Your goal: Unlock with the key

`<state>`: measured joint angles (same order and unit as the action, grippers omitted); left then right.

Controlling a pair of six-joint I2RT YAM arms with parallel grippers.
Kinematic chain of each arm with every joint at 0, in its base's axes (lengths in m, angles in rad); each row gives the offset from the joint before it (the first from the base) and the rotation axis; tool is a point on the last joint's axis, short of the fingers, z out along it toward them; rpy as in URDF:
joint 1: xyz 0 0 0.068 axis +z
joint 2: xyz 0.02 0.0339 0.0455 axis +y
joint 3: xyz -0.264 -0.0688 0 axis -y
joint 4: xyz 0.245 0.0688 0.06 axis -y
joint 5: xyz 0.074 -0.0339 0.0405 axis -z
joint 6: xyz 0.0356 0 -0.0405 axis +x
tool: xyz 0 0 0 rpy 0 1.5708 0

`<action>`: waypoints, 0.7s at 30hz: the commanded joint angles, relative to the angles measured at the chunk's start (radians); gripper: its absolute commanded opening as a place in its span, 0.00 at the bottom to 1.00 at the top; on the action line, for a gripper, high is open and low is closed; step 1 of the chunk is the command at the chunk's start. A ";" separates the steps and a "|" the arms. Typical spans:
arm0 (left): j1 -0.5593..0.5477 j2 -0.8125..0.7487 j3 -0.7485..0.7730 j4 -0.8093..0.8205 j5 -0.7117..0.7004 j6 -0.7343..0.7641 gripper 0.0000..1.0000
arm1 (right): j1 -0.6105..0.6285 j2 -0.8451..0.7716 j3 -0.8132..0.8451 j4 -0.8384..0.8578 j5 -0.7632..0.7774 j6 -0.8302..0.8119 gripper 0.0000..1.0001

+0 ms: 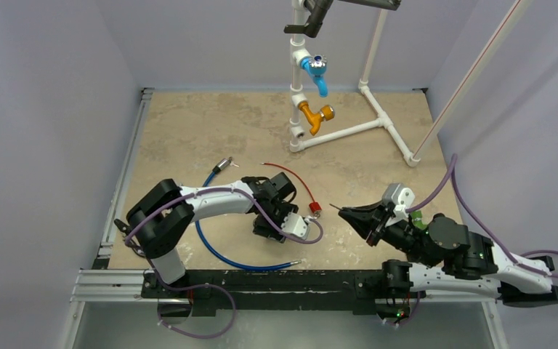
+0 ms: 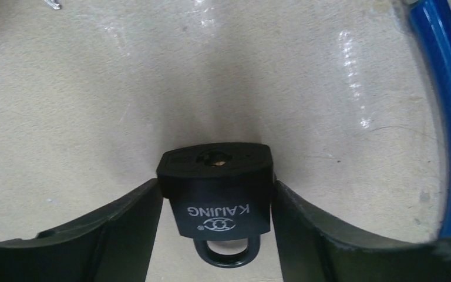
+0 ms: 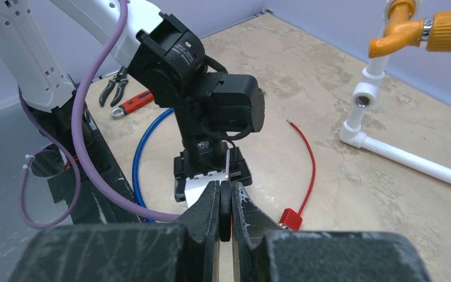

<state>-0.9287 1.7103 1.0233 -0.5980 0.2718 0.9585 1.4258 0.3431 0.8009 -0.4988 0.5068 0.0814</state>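
Left wrist view: one black padlock (image 2: 220, 200), marked KAIJING, lay flat on the stone-patterned table (image 2: 94, 117). Its keyhole end faced toward the camera and its shackle away from it. The left gripper (image 2: 216, 191) stood part-way closed around the padlock, with one finger (image 2: 129, 229) against each side of the body. A blue hose (image 2: 449, 117) curved along the right edge.

Right wrist view: the right gripper (image 3: 225, 191) was clamped narrow on the black head of one key (image 3: 225, 205). The metal blade pointed up past the fingertips toward the left arm's wrist. Beyond lay a red cable (image 3: 312, 167). At the far right was an orange tap (image 3: 414, 32) on a white pipe frame (image 3: 364, 97).

Top external view: both grippers sat near the table's middle, toward its near edge, with the right one just right of the left and apart from it. The padlock itself was hidden beneath the left gripper. A blue tap (image 1: 318, 73) hung above the orange one at the far side.
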 commanded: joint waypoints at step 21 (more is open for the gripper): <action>0.169 -0.156 0.638 -1.195 0.718 -0.176 0.00 | -0.002 0.201 0.192 -0.078 -0.300 -0.372 0.00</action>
<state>-0.7891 1.6112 1.6325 -1.4097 0.8299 0.8181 1.4258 0.4305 0.9546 -0.5388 0.4088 -0.1230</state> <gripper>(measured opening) 0.523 0.032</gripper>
